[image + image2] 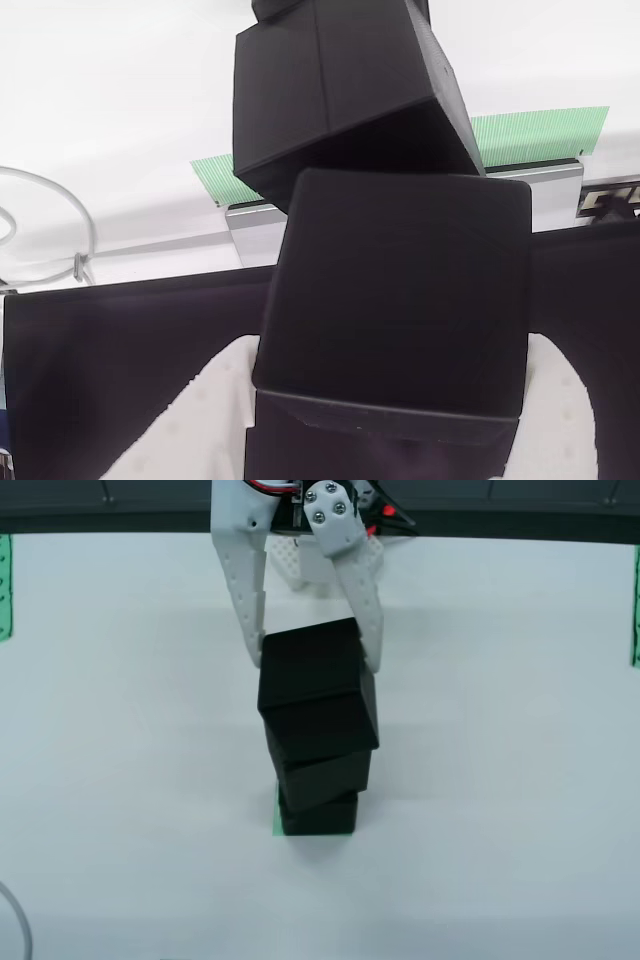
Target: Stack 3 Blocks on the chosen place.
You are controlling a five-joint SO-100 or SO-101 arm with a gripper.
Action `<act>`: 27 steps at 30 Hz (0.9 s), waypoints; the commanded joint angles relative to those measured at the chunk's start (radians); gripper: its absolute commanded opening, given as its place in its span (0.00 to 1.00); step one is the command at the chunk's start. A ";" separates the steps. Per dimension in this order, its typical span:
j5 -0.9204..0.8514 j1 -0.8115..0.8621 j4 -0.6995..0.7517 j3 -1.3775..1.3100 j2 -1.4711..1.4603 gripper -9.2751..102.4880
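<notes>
— Where are your jaws?

— My gripper [312,658] has one white finger on each side of the third block [310,670] — pinching it, as far as I can judge, so it won't slide while I lower it.

— And beneath?

— The middle block [322,742] is twisted off square, and the bottom block [318,815] sits on the chosen place [277,818], green showing at its left edge.

— Finished?

— Only two are up; I'd say lining up the third, lowering it and letting go gently is what's left. On the view that rides on my gripper, the held cube [395,300] looms close.

Seen from above, two blocks [318,730] stand stacked on the chosen place [277,818] mid-worktop [500,780], the claw [314,660] holding the third above them.
</notes>
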 commanded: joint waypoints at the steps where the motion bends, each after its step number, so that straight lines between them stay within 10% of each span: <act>1: -0.015 -0.003 -0.020 -0.002 0.003 0.27; 27: -0.098 0.081 -0.054 0.017 0.017 0.33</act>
